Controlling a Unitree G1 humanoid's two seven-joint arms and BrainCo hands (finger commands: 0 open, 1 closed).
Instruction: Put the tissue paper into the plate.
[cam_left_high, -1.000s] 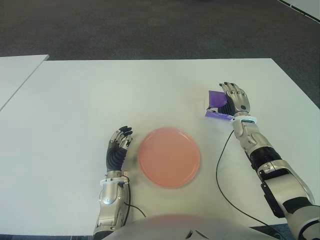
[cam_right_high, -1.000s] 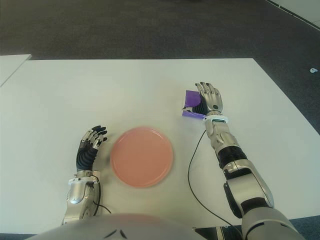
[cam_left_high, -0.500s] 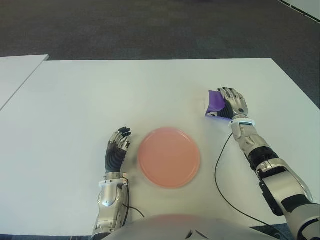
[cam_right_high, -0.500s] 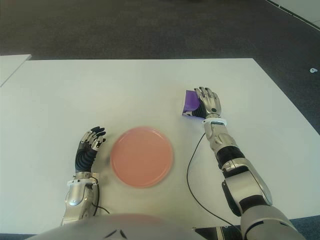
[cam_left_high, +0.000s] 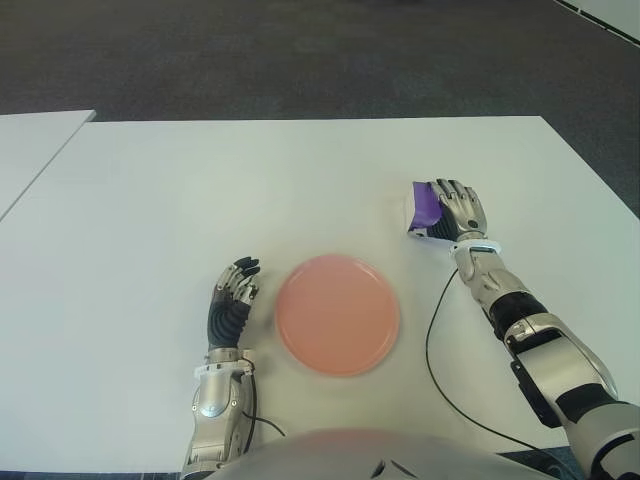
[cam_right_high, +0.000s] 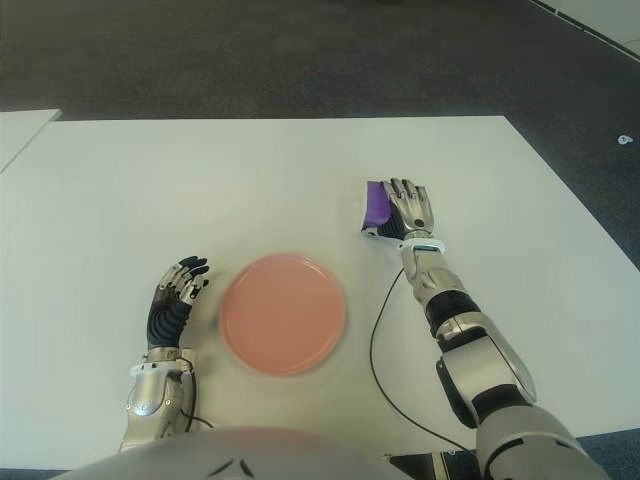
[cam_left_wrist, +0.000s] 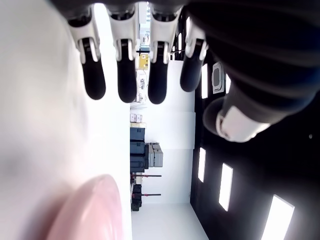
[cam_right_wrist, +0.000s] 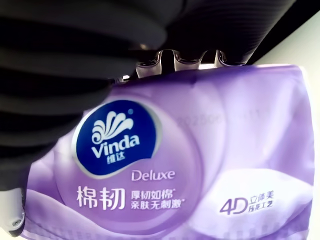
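The tissue paper is a purple Vinda pack (cam_left_high: 421, 206) on the white table (cam_left_high: 200, 190), to the right of and beyond the pink round plate (cam_left_high: 338, 313). My right hand (cam_left_high: 457, 208) lies over the pack's right side with its fingers nearly straight over it. In the right wrist view the pack (cam_right_wrist: 170, 165) fills the picture, with fingertips (cam_right_wrist: 150, 62) at its far edge. The plate holds nothing. My left hand (cam_left_high: 232, 295) shows just left of the plate, fingers partly curled and relaxed, holding nothing.
A thin black cable (cam_left_high: 432, 350) runs from my right wrist across the table beside the plate. A second white table (cam_left_high: 30, 140) stands at the far left. Dark carpet (cam_left_high: 300, 50) lies beyond the table's far edge.
My right hand has come down over the tissue pack and drawn slightly left and nearer; the pack has tipped and shifted a little with it. The left hand has barely moved.
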